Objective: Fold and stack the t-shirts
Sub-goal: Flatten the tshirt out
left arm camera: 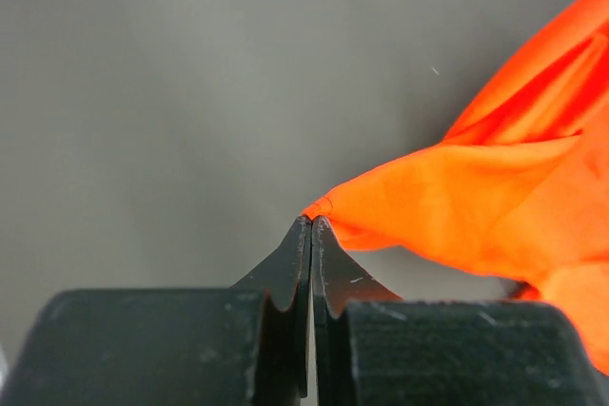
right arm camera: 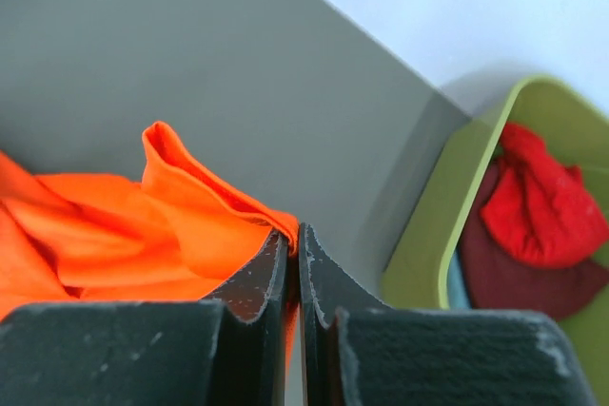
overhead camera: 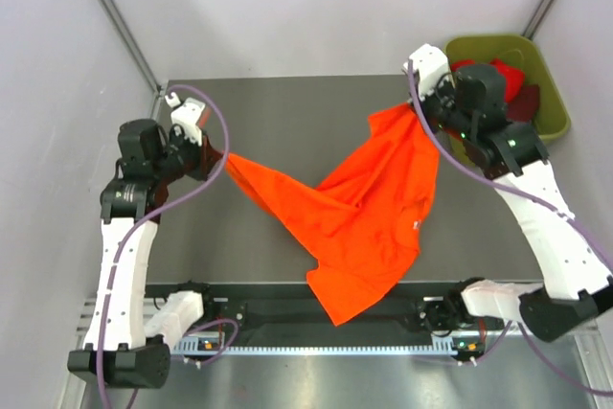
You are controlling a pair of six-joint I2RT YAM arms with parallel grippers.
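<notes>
The left claw (left arm camera: 311, 227) is seen pressed together on a corner of the orange t-shirt (overhead camera: 369, 208), with the cloth pinched at the very fingertips. In the top view this claw is found at the left middle of the frame, pointed toward the right. Behind it the wrist is bent sharply, and the white forearm is run down to a base at the lower left corner.

The right claw (right arm camera: 293, 235) is likewise clamped on a fold of the same shirt, at the upper right of the top view, just beside the olive-green tub (overhead camera: 551, 107). Its arm is stretched upward and leftward from a base at the lower right.

Between the two claws the shirt is spread in a sagging span across the middle of the dark surface (overhead camera: 287, 112), and its lower part is draped over the surface's bottom edge. A red t-shirt (right arm camera: 542, 202) and a maroon t-shirt (right arm camera: 519, 278) are seen lying inside the tub.
</notes>
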